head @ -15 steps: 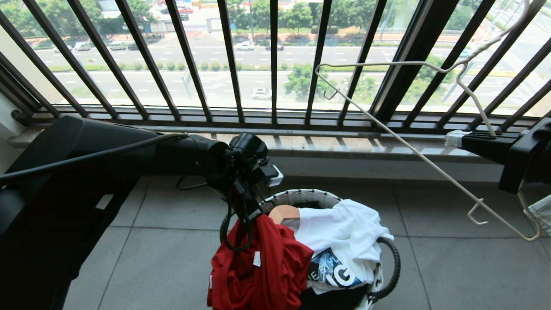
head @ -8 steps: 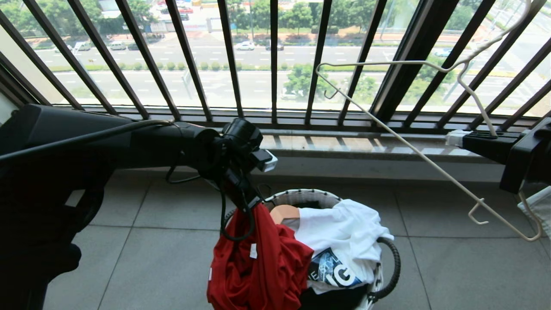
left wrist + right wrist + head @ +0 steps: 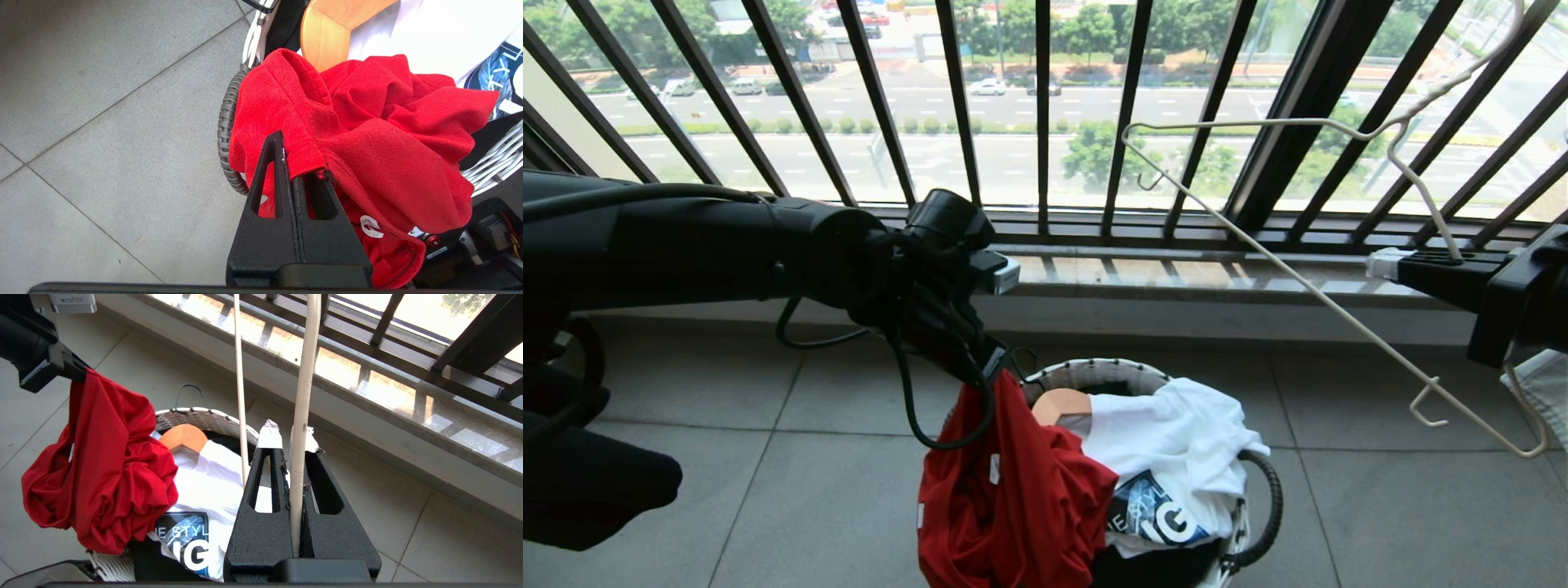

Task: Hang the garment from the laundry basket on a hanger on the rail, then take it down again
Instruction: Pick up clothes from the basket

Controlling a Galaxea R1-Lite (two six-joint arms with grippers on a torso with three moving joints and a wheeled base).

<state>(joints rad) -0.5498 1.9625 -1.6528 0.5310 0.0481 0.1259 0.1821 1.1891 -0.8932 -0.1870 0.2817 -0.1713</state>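
Note:
The red garment (image 3: 1013,498) hangs in a bunch over the near-left side of the laundry basket (image 3: 1262,490). Its ribbed collar edge is pinched in my left gripper (image 3: 995,371), which is shut on it just above the rim. In the left wrist view the left gripper (image 3: 296,163) bites the garment (image 3: 367,134) beside the basket's dark handle (image 3: 226,122). At the right, my right gripper (image 3: 1380,261) is shut on the thin white hanger (image 3: 1241,122), held up in front of the window. The hanger's wire (image 3: 304,375) runs between the right gripper's (image 3: 288,433) taped tips. The rail is out of view.
In the basket lie a white printed T-shirt (image 3: 1176,441), a light-wood hanger (image 3: 1058,404) and a black shirt (image 3: 1143,567). The dark barred window railing (image 3: 1045,114) and a stone sill (image 3: 1176,278) stand behind. Grey floor tiles (image 3: 768,490) surround the basket.
My left arm has risen and drawn left, pulling the garment's collar higher above the basket rim. The right arm and the hanger have not moved.

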